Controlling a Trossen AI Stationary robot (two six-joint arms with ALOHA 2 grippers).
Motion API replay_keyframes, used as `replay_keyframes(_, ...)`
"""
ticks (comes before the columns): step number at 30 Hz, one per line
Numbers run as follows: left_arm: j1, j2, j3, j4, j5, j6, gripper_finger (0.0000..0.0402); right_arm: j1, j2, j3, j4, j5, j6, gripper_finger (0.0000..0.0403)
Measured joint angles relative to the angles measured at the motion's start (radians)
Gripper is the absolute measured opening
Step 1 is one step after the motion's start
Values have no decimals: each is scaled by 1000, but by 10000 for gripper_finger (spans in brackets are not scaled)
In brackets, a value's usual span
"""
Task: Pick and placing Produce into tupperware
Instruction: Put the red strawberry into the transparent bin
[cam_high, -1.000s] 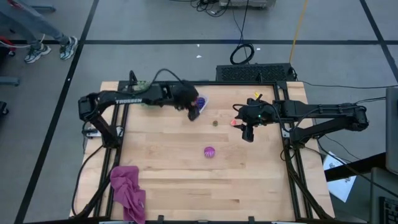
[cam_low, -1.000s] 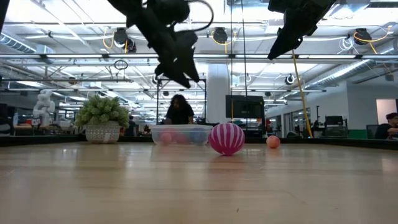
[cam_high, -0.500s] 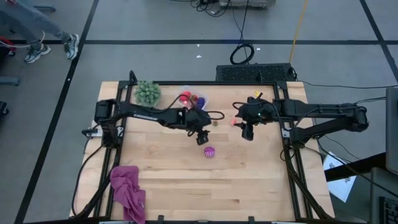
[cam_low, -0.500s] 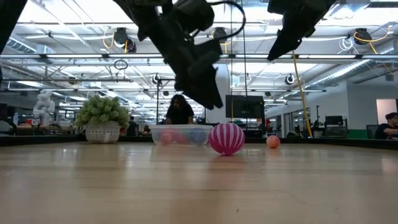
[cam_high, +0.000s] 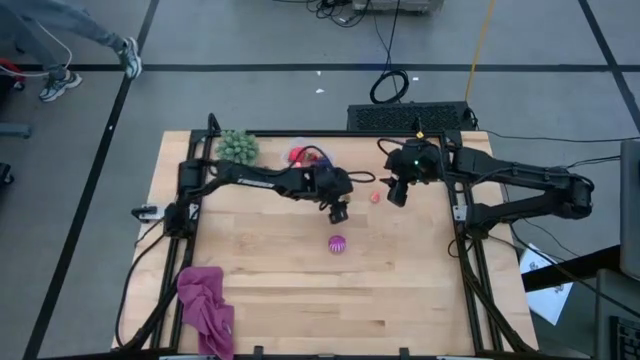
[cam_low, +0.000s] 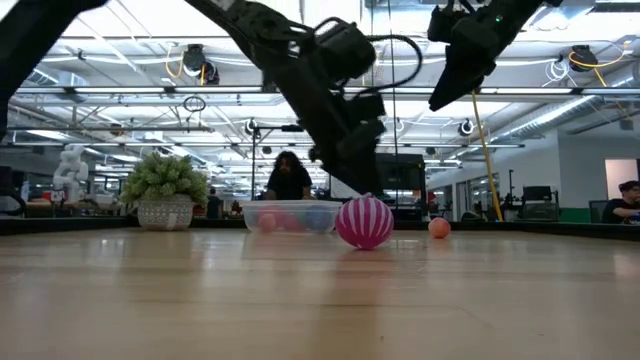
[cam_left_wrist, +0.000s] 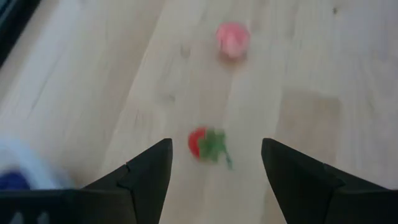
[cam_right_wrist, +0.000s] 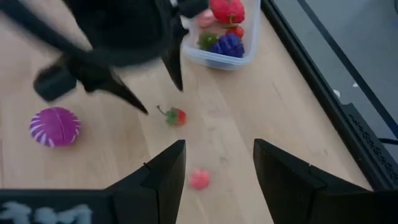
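Observation:
My left gripper (cam_left_wrist: 216, 149) is open and hovers low over a small red piece with a green top (cam_left_wrist: 205, 144), which shows between its fingers without touching them. In the high view this gripper (cam_high: 338, 210) covers that piece. A pink piece (cam_high: 375, 197) lies on the wood just to its right. My right gripper (cam_high: 396, 194) is open, high above the table beside the pink piece (cam_right_wrist: 199, 179). The magenta-striped ball (cam_high: 337, 243) rests nearer the near edge. The clear tub (cam_right_wrist: 221, 31) stands at the far edge and holds red, pink, green and purple pieces.
A green bushy plant (cam_high: 238, 147) stands at the far left corner, and a magenta cloth (cam_high: 205, 310) lies at the near left corner. Bare wood (cam_high: 400, 290) spreads over the near right part. A person (cam_low: 290, 180) sits in the room beyond the table.
My left gripper has swung from over the tub at the far edge toward the table's right and near side, and has come down until it hovers over the small red piece. My right gripper has shifted a little toward the far edge. Nothing on the table has moved.

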Motion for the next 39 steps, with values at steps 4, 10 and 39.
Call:
replay_keyframes(4, 9, 86, 96, -74, -19, 19, 251, -6, 0, 0, -11, -4, -4, 180)
replay_keyframes(10, 28, 130, 178, -218, -43, 13, 251, -6, 0, 0, -27, -4, -23, 180)
replay_keyframes(39, 26, 130, 179, -208, -5, 17, 251, -5, 0, 0, -27, -7, -47, 180)
